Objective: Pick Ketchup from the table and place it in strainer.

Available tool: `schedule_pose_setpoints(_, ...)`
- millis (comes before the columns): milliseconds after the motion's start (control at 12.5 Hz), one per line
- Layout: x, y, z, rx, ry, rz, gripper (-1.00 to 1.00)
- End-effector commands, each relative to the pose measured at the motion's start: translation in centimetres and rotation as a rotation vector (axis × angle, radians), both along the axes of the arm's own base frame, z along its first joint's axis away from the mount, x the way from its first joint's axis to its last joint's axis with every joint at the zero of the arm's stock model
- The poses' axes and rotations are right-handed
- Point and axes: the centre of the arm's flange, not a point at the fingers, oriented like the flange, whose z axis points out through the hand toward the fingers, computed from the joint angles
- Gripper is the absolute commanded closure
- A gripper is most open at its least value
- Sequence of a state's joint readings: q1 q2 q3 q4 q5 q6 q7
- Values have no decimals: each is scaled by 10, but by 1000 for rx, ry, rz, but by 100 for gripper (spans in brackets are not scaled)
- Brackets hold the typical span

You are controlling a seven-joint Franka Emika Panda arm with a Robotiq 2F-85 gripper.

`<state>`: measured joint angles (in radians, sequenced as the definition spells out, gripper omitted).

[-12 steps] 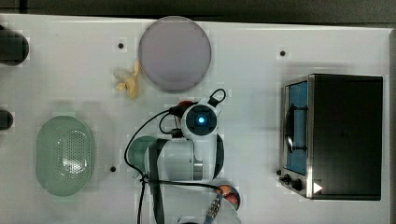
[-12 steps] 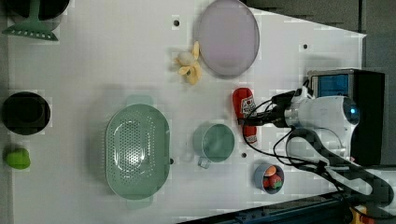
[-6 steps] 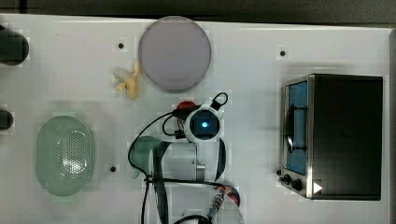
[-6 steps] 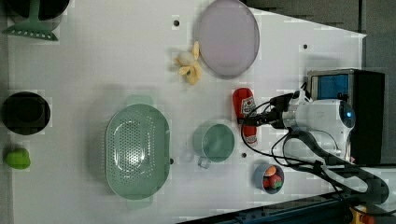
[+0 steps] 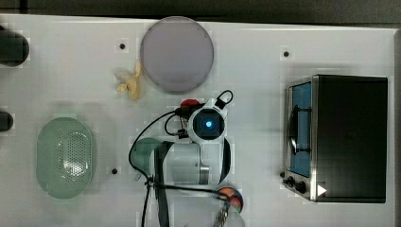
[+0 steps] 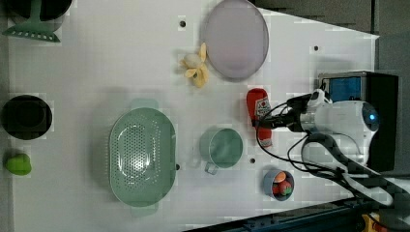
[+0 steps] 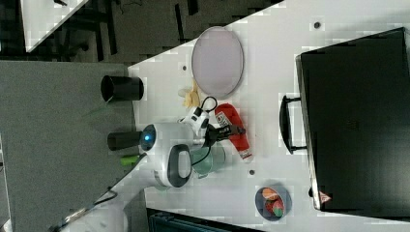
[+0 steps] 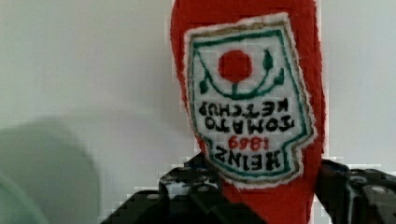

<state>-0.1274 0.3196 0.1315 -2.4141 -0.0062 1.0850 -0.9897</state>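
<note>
White tabletop (image 6: 121,58) fills the scene, with a dark floor past its far edge. Just above it, the gripper (image 8: 268,196) has its two black fingers (image 8: 196,184) spread to either side of the ketchup bottle (image 6: 258,116); in the wrist view they flank the red body just below the label and hold it. The bottle is held just above the table, its label up, its narrow end pointing toward the bottom of the left view. In the left view the gripper (image 6: 275,121) reaches over the bottle from the left view's right, black cables looping off the white wrist behind it.

Just beside the bottle, on the left view's left, sits a round green cup (image 6: 222,147). A small bowl (image 6: 279,182) of red and orange pieces stands near the bottle's narrow end. Above the bottle in the left view lie a grey plate (image 6: 235,38) and a banana peel (image 6: 196,67). The strainer (image 6: 141,154) sits well apart, beyond the cup on the left view's left, with nothing in it. A black oven (image 5: 345,137) stands at the top view's right.
</note>
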Motion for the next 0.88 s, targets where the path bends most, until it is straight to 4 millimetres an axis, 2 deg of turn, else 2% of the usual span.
schedule_pose_setpoints(80, 18, 8, 101, -25, -106, 46, -21)
schedule_pose_setpoints(320, 8, 35, 172, -51, -83, 38, -21)
schedule_pose_setpoints(480, -4, 65, 207, -77, -52, 0, -21)
schedule_pose_setpoints(720, -17, 125, 241, -101, -85, -18, -21)
schedule_pose_setpoints(880, -29, 171, 242, -92, -94, -66, -21)
